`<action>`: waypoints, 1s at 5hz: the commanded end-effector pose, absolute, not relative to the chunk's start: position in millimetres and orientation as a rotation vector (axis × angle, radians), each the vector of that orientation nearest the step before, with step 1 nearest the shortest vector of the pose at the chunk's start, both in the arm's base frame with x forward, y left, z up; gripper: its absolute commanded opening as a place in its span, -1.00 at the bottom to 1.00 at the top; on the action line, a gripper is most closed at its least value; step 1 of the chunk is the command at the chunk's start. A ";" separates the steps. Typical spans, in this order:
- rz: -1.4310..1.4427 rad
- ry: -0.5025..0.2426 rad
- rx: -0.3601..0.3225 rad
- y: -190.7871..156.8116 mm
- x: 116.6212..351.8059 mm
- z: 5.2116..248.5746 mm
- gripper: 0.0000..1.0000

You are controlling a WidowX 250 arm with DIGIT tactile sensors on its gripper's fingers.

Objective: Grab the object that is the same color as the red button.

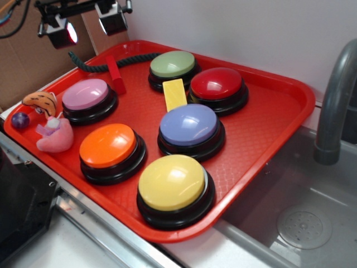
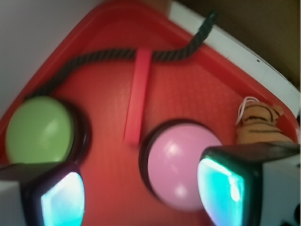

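Note:
The small red bar-shaped block (image 1: 116, 74) lies on the red tray (image 1: 268, 134) near its far left edge, between the pink button (image 1: 86, 95) and the dark rope (image 1: 111, 64). In the wrist view the block (image 2: 138, 96) runs lengthwise ahead of the fingers, crossing the rope (image 2: 113, 55). The red button (image 1: 216, 84) stands at the tray's back right. My gripper (image 1: 89, 25) hangs high above the tray's far left corner, open and empty; its gap (image 2: 141, 193) shows bare tray and part of the pink button (image 2: 181, 165).
Green (image 1: 173, 64), purple (image 1: 188, 125), orange (image 1: 108, 145) and yellow (image 1: 171, 182) buttons and a yellow block (image 1: 174, 94) fill the tray. A pink plush (image 1: 54, 137), a tiger toy (image 1: 42, 101) and a purple ball (image 1: 20, 120) sit at the left edge. A sink and faucet (image 1: 334, 95) lie right.

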State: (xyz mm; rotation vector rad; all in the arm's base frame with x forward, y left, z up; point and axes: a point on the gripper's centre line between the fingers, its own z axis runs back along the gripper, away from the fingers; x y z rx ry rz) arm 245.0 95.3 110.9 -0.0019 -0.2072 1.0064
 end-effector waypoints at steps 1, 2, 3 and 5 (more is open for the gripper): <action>1.166 -0.308 0.057 136.7 258.0 88.4 1.00; 1.176 -0.294 0.042 146.2 270.4 65.0 1.00; 1.180 -0.294 0.048 144.8 277.8 50.0 1.00; 1.156 -0.275 0.023 142.0 287.9 28.1 -0.66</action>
